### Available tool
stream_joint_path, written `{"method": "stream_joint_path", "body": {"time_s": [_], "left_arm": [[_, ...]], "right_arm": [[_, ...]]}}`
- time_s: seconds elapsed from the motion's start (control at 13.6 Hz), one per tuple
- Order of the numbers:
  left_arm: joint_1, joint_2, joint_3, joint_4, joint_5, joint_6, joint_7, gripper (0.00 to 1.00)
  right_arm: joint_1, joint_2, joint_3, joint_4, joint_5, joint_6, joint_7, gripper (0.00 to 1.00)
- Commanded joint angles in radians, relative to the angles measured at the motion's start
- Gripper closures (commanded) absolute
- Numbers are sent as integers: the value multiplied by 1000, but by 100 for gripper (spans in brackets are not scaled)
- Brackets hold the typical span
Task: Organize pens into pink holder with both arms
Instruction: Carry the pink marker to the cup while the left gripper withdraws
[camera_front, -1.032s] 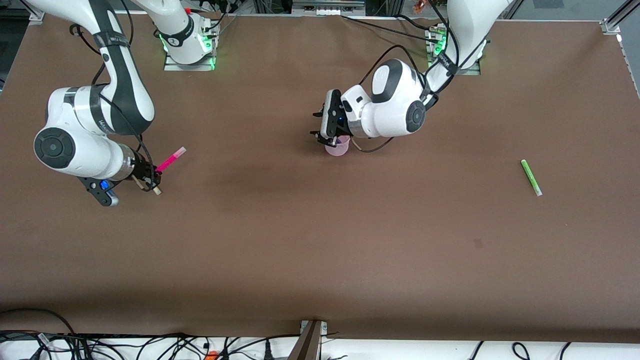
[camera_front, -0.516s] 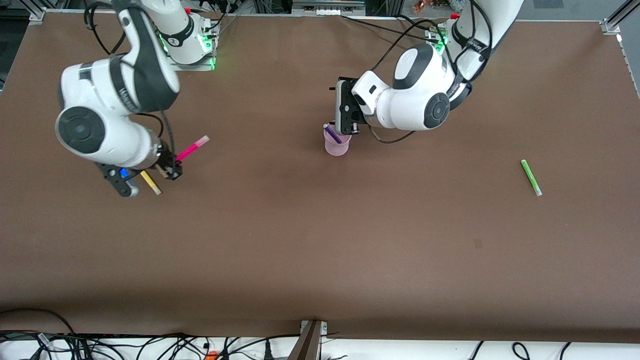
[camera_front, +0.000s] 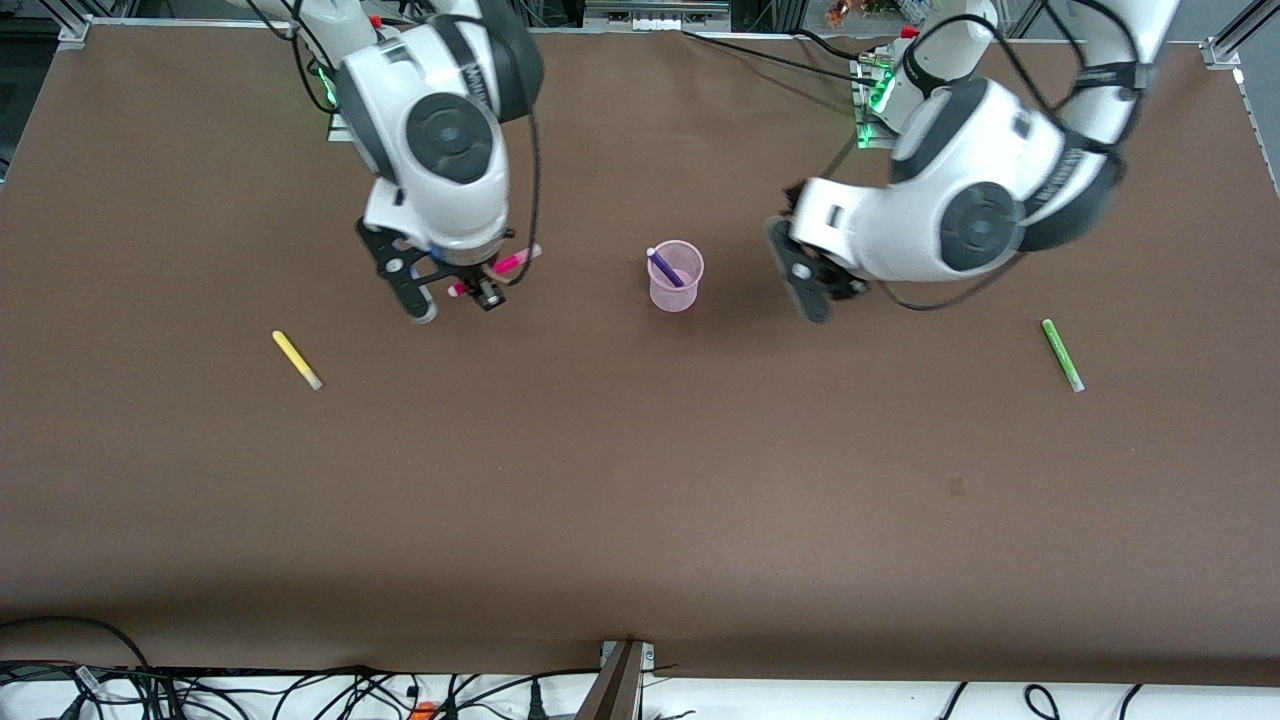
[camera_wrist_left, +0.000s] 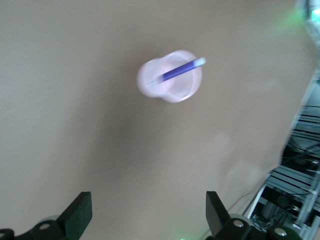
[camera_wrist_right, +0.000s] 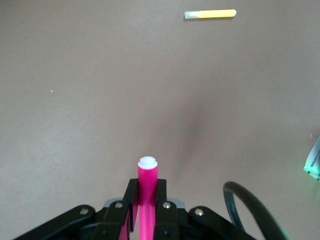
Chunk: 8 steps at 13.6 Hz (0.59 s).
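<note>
right gripper (camera_front: 487, 283) pinching magenta pen (camera_front: 515, 262) over the table, left gripper (camera_front: 815, 285) spread empty beside pink holder (camera_front: 675, 290), purple pen (camera_front: 664, 268) in holder

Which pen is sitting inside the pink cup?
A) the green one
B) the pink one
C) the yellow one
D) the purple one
D: the purple pen leans inside the pink cup; the yellow pen and green pen lie on the table, and the right gripper holds the pink pen.
</note>
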<state>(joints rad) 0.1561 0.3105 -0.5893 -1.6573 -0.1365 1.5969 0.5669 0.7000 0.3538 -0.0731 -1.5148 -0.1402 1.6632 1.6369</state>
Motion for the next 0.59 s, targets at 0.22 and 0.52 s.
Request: {"method": "stream_joint_path", "body": {"time_s": [0.22, 0.52], "left_arm": [[157, -2, -14, 191, 395, -22, -22, 0], [212, -4, 6, 264, 445, -25, 61, 0]], "right_arm": [[192, 167, -13, 185, -119, -17, 208, 100], [285, 289, -16, 249, -242, 4, 343, 100]]}}
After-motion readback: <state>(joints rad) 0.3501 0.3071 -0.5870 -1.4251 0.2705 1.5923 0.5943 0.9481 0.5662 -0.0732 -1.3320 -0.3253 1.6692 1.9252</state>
